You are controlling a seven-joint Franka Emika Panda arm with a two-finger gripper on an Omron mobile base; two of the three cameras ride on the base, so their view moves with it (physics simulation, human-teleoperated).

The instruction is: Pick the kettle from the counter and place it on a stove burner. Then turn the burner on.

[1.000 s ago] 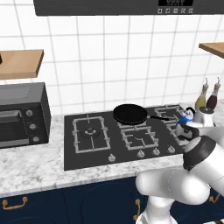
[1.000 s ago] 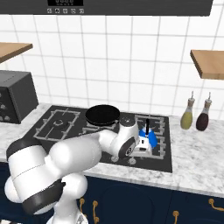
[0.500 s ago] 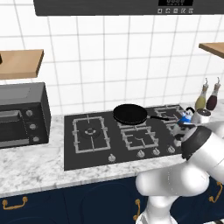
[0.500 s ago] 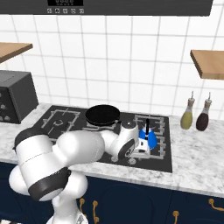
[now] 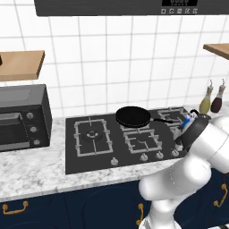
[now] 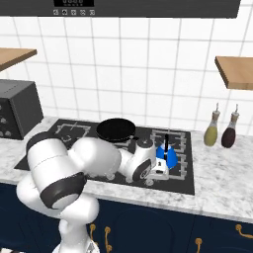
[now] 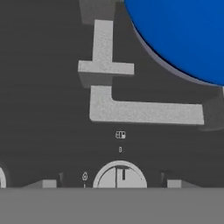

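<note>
The blue kettle (image 6: 168, 157) stands upright on the small front-right stove burner (image 6: 181, 164) of the black cooktop. Its black handle arches above it. In the left base view my arm hides most of the kettle (image 5: 188, 120). My gripper (image 6: 157, 171) hangs low at the cooktop's front edge, just left of the kettle and apart from it. In the hand view the gripper (image 7: 112, 184) is open, its fingertips (image 7: 48, 183) wide apart on either side of a round burner knob (image 7: 119, 175). The kettle's blue body (image 7: 183, 35) and the grey grate (image 7: 144, 111) lie beyond.
A black frying pan (image 6: 116, 129) sits on the back burner, handle toward the kettle. An olive bottle (image 6: 212, 129) and a dark bottle (image 6: 229, 131) stand on the marble counter (image 6: 222, 183) to the right. A toaster oven (image 5: 22, 118) stands far left. Knobs (image 5: 144, 157) line the cooktop's front.
My arm's elbow has swung up and over while the hand stays low at the cooktop's front beside the kettle. The kettle has not moved.
</note>
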